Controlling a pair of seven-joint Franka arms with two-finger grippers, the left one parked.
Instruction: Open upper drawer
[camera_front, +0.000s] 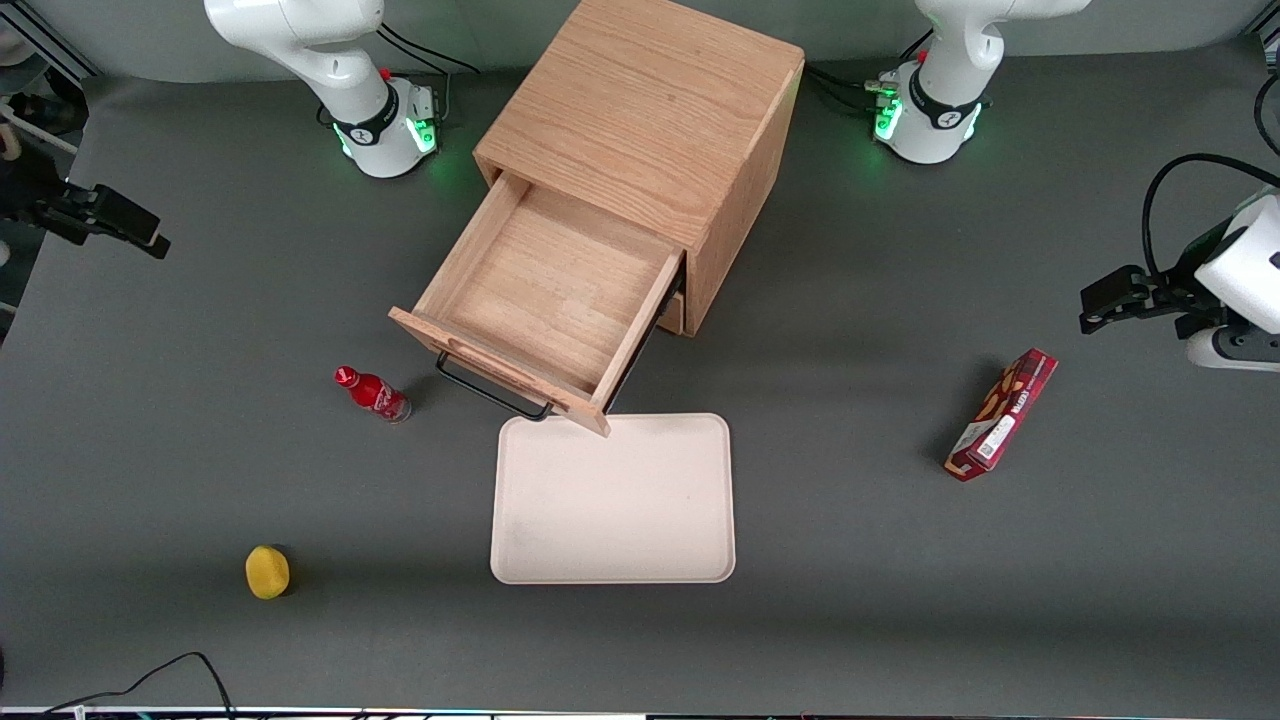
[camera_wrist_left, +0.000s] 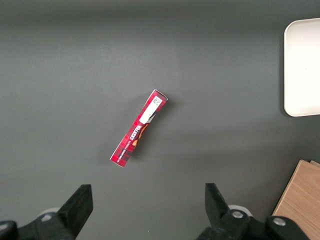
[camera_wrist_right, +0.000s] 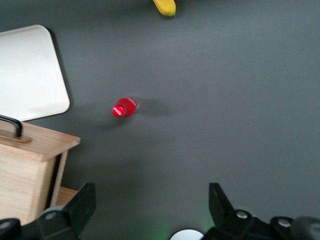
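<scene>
The upper drawer (camera_front: 548, 292) of the oak cabinet (camera_front: 650, 110) stands pulled far out, an empty light oak tray. Its black wire handle (camera_front: 490, 391) faces the front camera. A sliver of the bottom drawer (camera_front: 672, 312) shows under it, pushed in. My right gripper (camera_front: 150, 240) is open and empty, raised over the table toward the working arm's end, well apart from the drawer. In the right wrist view the gripper (camera_wrist_right: 151, 205) looks down on bare table, with the drawer front (camera_wrist_right: 35, 145) and handle (camera_wrist_right: 12, 125) beside it.
A red bottle (camera_front: 372, 393) stands beside the drawer front; it also shows in the right wrist view (camera_wrist_right: 124, 107). A cream tray (camera_front: 613, 498) lies nearer the front camera than the drawer. A yellow fruit (camera_front: 267, 571) and a red snack box (camera_front: 1003, 413) lie on the table.
</scene>
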